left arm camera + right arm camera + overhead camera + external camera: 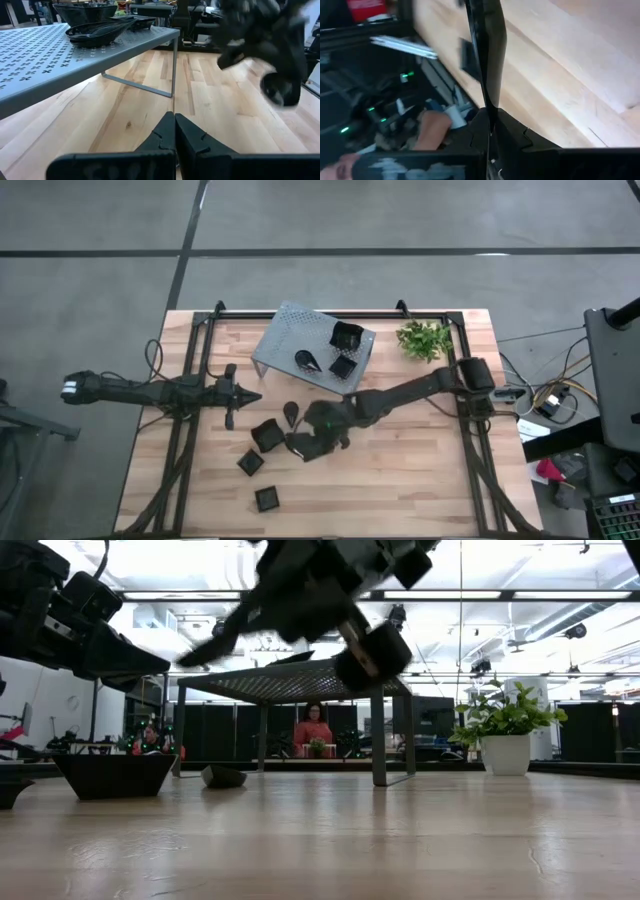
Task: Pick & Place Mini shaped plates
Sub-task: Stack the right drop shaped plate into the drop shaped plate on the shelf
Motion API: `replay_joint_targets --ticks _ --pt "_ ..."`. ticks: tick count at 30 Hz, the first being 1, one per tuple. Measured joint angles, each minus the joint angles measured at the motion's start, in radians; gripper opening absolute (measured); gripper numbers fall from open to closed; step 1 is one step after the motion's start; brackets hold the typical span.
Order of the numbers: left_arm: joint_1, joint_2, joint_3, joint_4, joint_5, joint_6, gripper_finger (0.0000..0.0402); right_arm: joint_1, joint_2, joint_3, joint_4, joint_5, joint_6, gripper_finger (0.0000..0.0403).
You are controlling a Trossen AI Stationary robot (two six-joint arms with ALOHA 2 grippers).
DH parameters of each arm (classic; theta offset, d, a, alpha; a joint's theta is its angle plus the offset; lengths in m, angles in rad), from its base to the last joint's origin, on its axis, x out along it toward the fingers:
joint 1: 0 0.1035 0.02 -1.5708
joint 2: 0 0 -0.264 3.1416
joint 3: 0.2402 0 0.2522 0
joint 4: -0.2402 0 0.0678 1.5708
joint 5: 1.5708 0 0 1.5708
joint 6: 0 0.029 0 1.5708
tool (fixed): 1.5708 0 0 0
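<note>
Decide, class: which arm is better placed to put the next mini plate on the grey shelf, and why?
The right. Its hand is shut on a thin dark plate above mid-table, just in front of the grey shelf. The left hand is shut and empty, off to the shelf's left.

There are two arms, a left arm (pixel 150 390) and a right arm (pixel 420 387). There is one table (pixel 420 470), one shelf (pixel 290 330) and one plant (pixel 424 338). Three plates (pixel 346 335) sit on the shelf: two are square and one is like a leaf. Four more lie on the table: three square and one leaf. One more is pinched in the right gripper (pixel 305 445). That makes eight plates. One person (pixel 313 728) sits far back in the room.
</note>
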Motion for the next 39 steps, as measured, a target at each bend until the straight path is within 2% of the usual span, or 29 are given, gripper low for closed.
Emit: replay_joint_targets --ticks 8,17,25,39 --pt "0.0 0.0 0.0 -0.003 0.0 0.0 0.0 -0.08 -0.174 0.0 -0.045 -0.05 -0.021 0.0018" --pt "0.0 0.0 0.0 -0.006 0.0 0.0 0.0 -0.25 -0.309 0.0 -0.068 -0.094 0.018 0.0018" --pt "0.0 0.001 0.0 -0.004 0.0 0.0 0.0 -0.361 -0.284 0.0 -0.095 -0.209 0.07 0.0018" --pt "0.0 0.001 0.0 -0.003 0.0 0.0 0.0 -0.448 -0.222 0.0 -0.141 -0.284 0.119 0.0018"
